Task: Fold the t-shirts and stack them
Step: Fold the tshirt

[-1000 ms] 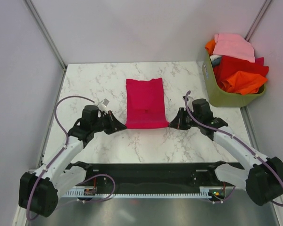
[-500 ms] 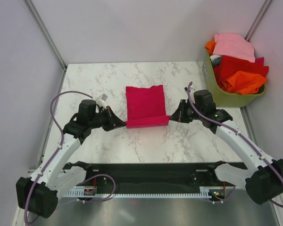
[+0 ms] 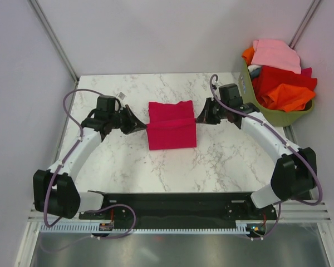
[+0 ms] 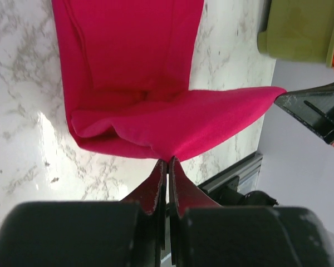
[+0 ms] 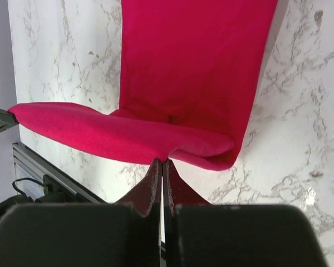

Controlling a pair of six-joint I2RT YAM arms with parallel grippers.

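Marble-patterned tabletop (image 3: 133, 167) holds the crimson t-shirt (image 3: 171, 133) at its centre, one flap doubled over. The left gripper (image 4: 167, 162) and right gripper (image 5: 162, 162) each clamp the flap's opposite edges, fingers pressed together on cloth.

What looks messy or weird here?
Nothing is broken or spilled. The red t-shirt is mid-fold, pinched at its lifted edge by the left hand and right hand. Only the basket looks messy: t-shirts are heaped above its rim.
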